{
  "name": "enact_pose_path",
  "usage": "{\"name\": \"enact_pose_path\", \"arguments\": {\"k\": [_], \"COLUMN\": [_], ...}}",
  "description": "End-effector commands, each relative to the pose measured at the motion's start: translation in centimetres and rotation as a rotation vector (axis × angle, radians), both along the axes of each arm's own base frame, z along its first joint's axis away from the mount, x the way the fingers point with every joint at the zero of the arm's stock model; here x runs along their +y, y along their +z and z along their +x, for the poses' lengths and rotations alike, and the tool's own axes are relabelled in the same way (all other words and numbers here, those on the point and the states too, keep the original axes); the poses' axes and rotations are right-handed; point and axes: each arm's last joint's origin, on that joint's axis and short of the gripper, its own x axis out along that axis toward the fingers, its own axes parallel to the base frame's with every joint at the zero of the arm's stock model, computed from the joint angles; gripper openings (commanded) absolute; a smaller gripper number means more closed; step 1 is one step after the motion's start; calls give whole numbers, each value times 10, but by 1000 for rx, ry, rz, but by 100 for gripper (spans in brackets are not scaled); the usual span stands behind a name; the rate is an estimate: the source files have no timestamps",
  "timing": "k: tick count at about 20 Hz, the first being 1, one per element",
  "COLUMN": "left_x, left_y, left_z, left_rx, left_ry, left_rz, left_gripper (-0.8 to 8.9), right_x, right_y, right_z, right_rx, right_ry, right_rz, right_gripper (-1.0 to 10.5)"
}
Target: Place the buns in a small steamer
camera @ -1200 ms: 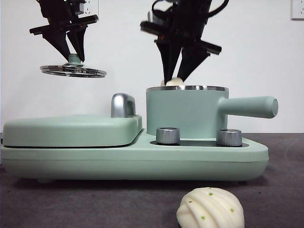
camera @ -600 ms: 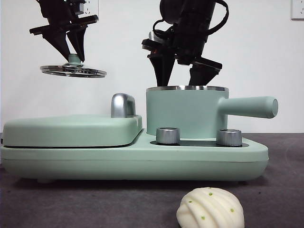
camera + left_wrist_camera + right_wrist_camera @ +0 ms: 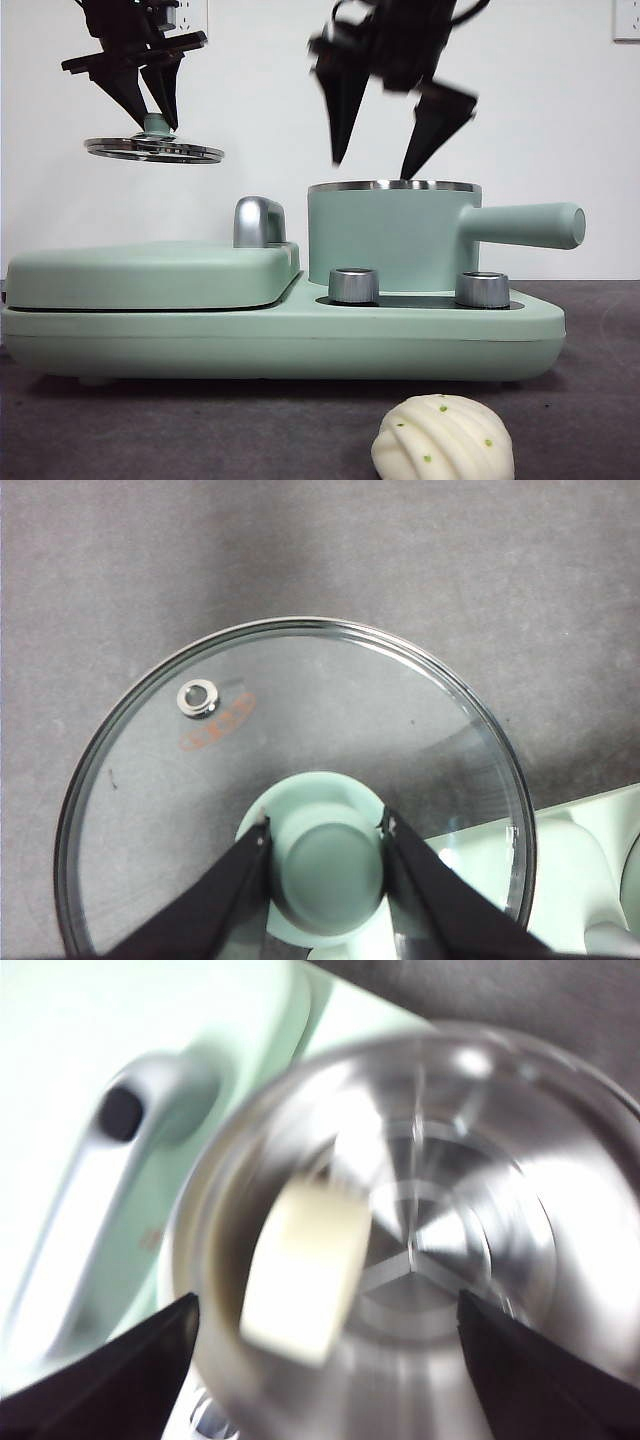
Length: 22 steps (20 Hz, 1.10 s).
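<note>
One bun, the smooth block, is lying inside the steamer, down against its steel wall on the side toward the griddle's chrome handle; the picture is blurred, but it looks free of any grip. That half of the job appears done.

The right gripper is hanging just above the steamer's rim with its jaws spread wide and nothing between them.

The ridged bun with green specks is sitting on the table in front of the steamer, near the camera and well apart from both grippers, so it is not yet picked up. Fetching it and dropping it into the steamer is what is left.

The left gripper is clamping the green knob of the lid, holding the lid level in the air off to the steamer's side, above the griddle. Setting the lid back on the steamer would probably come last, though the task does not ask for it.
</note>
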Motion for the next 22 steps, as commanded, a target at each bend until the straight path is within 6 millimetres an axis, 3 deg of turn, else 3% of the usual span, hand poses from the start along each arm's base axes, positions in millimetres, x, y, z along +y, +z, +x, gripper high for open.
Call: {"name": "enact_pose_path", "arguments": {"k": [1, 4, 7, 11, 16, 19, 22], "left_x": [0, -2, -8, -18, -36, -43, -45], "left_y": [10, 10, 10, 10, 10, 10, 10], "left_z": [-1, -2, -3, -5, -9, -11, -12], "left_rx": [-51, -49, -48, -47, -47, -48, -47], "left_ry": [9, 5, -10, -32, -72, -88, -91], "left_rz": [-19, -19, -19, -20, -22, -23, -23], "left_gripper": [18, 18, 18, 18, 18, 18, 18], "right_x": [-9, -26, -41, -55, -64, -57, -42], "right_y": [31, 58, 81, 87, 54, 20, -25], "right_z": [-19, -52, -88, -143, -201, -216, -221], "right_rx": [-58, -70, -127, -146, -86, -62, -38], "right_ry": [1, -12, 7, 67, 209, 221, 223], "right_rz": [-6, -76, -41, -19, -54, -27, -8], "right_gripper": [412, 412, 411, 411, 411, 411, 411]}}
